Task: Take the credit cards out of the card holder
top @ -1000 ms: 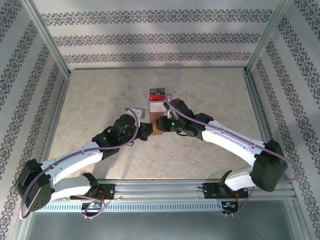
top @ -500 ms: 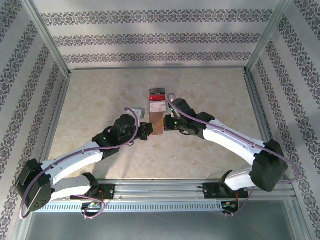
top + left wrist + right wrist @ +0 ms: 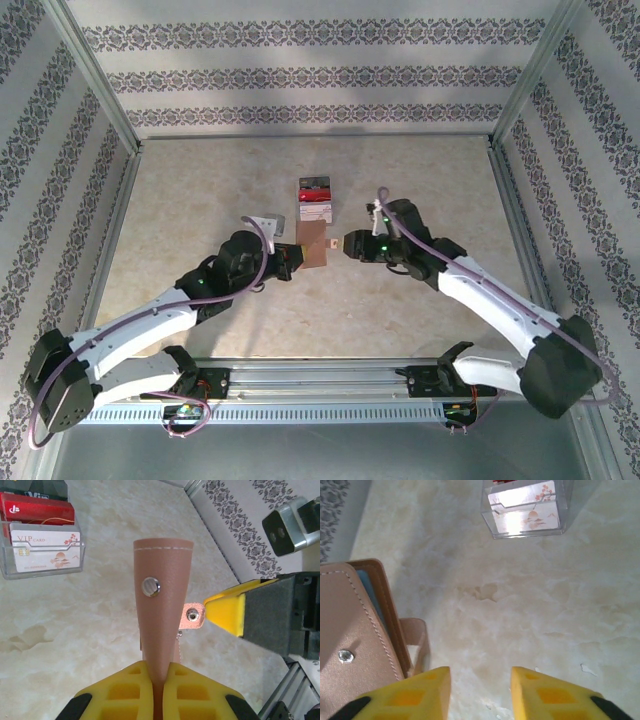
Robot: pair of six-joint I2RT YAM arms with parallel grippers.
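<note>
Card holder [image 3: 162, 605] is clenched at its near end by the left jaws and points straight ahead of them, its unsnapped strap [image 3: 192, 616] sticking out toward the right jaws, which are parted and hold nothing. I judge the right jaws should pinch the flap edge, not the thin strap, and fold it open; ahead of them is bare worktop [image 3: 535, 610], with only the clear stand of cards [image 3: 527, 507] beyond.

A robot test cell in a lab, not a lived-in room — a marble-look tabletop [image 3: 180, 200] is boxed in by bare aluminium frame posts [image 3: 95, 70], with patterned wallpaper panels [image 3: 310, 75] standing in as walls. Two white-and-black arms, the left arm [image 3: 140, 325] and right arm [image 3: 490, 300], are bolted to a metal rail [image 3: 320, 380] at the near edge.
</note>
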